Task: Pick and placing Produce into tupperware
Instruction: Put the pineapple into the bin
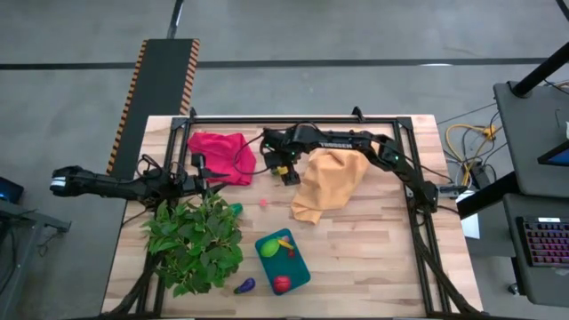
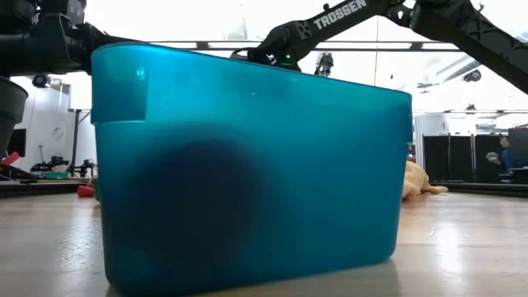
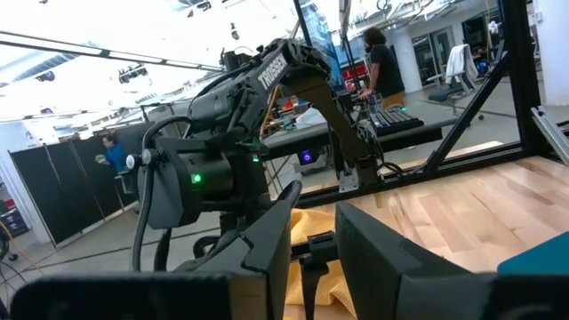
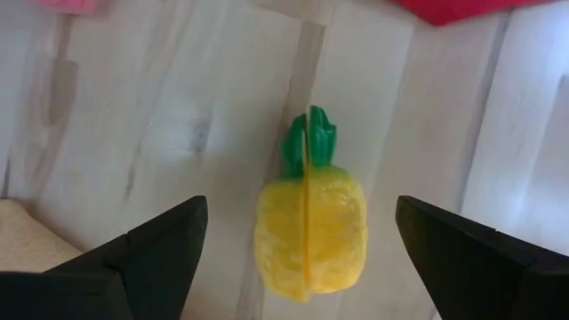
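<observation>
The teal tupperware (image 1: 298, 271) stands at the table's near middle and fills the low view (image 2: 247, 165). It holds a green-and-yellow piece (image 1: 276, 245) and a red piece (image 1: 282, 284). A purple piece (image 1: 244, 285) lies on the table at its near left corner. A yellow toy pineapple (image 4: 311, 227) with a green crown lies on its side on the table. My right gripper (image 4: 302, 240) is open above it, pointing down, one finger on either side and neither touching; the high view shows this gripper too (image 1: 284, 171). My left gripper (image 3: 313, 258) is open a little and empty above the table's left side (image 1: 204, 178).
A leafy green plant (image 1: 196, 240) stands at the near left. A red cloth (image 1: 220, 156) lies at the far left and a yellow-orange cloth (image 1: 329, 182) in the middle. A small pink piece (image 1: 263, 203) and a green piece (image 1: 236, 210) lie between them. People stand beyond the table.
</observation>
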You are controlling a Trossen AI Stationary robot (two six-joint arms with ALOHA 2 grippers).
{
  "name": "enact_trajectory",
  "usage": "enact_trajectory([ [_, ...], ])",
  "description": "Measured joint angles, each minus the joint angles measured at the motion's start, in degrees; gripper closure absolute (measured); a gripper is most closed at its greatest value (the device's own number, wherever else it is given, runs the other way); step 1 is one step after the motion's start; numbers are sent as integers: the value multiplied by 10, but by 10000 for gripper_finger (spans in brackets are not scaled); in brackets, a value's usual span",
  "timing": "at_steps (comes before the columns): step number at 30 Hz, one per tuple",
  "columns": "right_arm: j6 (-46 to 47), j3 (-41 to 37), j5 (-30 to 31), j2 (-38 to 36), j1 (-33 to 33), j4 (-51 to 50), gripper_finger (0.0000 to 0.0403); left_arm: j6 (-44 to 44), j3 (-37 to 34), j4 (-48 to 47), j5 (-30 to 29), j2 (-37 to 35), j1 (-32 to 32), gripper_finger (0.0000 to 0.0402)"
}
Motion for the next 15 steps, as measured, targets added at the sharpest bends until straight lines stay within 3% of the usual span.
enact_trajectory([
  [15,14,-44,26,-1,-7,25,46,0,0,0,0,0,0,323],
])
